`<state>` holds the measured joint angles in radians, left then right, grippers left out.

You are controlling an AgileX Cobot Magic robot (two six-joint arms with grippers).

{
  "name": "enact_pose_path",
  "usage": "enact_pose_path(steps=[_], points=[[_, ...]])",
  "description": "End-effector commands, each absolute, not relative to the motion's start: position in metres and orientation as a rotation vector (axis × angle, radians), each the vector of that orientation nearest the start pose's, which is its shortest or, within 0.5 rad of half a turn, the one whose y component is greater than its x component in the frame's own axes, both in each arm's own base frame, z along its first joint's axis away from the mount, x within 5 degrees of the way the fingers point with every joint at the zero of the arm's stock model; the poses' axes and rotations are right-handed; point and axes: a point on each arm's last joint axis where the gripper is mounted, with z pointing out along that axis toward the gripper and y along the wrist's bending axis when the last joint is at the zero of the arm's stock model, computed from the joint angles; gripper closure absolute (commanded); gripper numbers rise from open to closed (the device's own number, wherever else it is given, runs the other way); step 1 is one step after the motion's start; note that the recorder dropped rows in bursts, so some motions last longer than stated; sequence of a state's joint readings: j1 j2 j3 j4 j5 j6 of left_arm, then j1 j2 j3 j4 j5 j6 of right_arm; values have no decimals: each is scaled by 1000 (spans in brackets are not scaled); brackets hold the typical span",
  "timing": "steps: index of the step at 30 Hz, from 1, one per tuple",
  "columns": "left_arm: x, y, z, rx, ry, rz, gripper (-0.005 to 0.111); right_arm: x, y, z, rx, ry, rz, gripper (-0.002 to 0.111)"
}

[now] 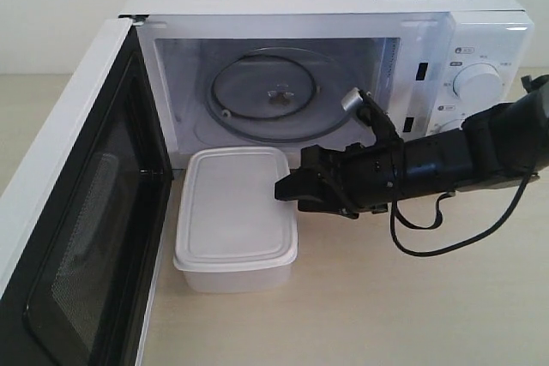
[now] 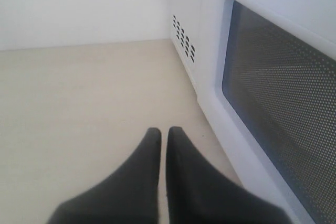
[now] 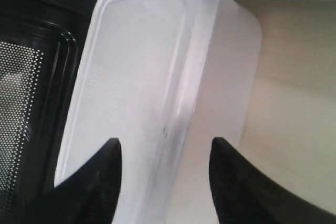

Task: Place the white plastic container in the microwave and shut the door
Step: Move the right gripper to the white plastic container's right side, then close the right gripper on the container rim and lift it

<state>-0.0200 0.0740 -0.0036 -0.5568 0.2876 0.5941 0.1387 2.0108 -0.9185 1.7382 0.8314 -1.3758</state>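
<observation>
The white plastic container [image 1: 233, 212] stands lidded on the table, just in front of the microwave [image 1: 326, 32]. The door [image 1: 77, 212] is swung wide open to the left, and the glass turntable [image 1: 264, 90] shows bare inside. My right gripper [image 1: 287, 189] reaches in from the right and is level with the container's right edge. In the right wrist view this gripper [image 3: 165, 144] is open, and the rim of the container [image 3: 142, 66] lies between its fingers, one over the lid and one beside the wall. My left gripper [image 2: 164, 130] is shut on nothing, high over the table beside the door's outer window [image 2: 278, 103].
The door's black inner frame [image 3: 31, 77] lies close along the container's left side. A black cable [image 1: 420, 242] loops under the right arm. Two dials [image 1: 476, 83] sit on the right panel. Vent holes [image 2: 184, 38] mark the microwave's side wall.
</observation>
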Motion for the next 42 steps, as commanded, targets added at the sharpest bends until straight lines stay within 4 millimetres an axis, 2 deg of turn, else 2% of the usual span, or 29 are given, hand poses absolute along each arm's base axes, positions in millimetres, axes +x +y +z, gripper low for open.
enact_pose_path(steps=[1, 5, 6, 10, 11, 18, 24, 29, 42], points=[[59, -15, 187, 176, 1796, -106, 103, 339, 122, 109, -52, 2417, 1268, 58], [59, -15, 187, 176, 1796, -106, 103, 342, 131, 106, -84, 2417, 1283, 59], [59, -15, 187, 176, 1796, -106, 103, 342, 131, 105, -83, 2424, 1274, 62], [59, -15, 187, 176, 1796, -106, 103, 342, 131, 104, -126, 2413, 1254, 106], [59, -15, 187, 176, 1796, -106, 103, 342, 131, 104, -129, 2412, 1254, 108], [59, -15, 187, 176, 1796, -106, 103, 338, 136, 115, -163, 2357, 1383, 108], [59, -15, 187, 176, 1796, -106, 103, 327, 127, 128, -97, 2394, 1247, 108], [59, -15, 187, 176, 1796, -106, 103, 313, 122, 149, -71, 2372, 1235, 108], [59, -15, 187, 176, 1796, -106, 103, 273, 99, 169, 127, 2410, 999, 108]])
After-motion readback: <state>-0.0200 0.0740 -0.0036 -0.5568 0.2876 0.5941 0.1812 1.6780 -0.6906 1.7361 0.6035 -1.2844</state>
